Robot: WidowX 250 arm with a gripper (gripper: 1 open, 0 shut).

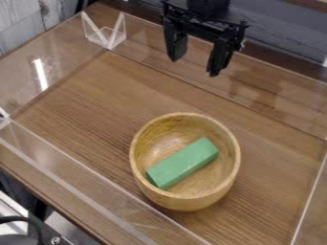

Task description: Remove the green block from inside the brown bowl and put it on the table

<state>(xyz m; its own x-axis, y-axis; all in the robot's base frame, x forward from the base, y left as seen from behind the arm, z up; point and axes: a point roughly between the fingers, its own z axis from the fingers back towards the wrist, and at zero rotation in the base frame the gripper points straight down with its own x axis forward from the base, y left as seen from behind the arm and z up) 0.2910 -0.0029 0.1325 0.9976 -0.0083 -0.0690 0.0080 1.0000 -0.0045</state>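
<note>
The brown bowl (pixel 186 159), round and light wood, rests on the table (pixel 90 110) toward the front right. Inside it lies the green block (pixel 182 162), a matte bar set diagonally across the bottom. My gripper (pixel 193 53) hangs at the back of the scene, well above and behind the bowl, pointing down. Its black fingers (pixel 219 55) stand apart with nothing between them, so it is open and touches neither bowl nor block.
Clear acrylic walls (pixel 38 67) ring the tabletop. A small clear stand (pixel 105 32) sits at the back left corner. Bare wood-grain surface stretches left of the bowl and behind it.
</note>
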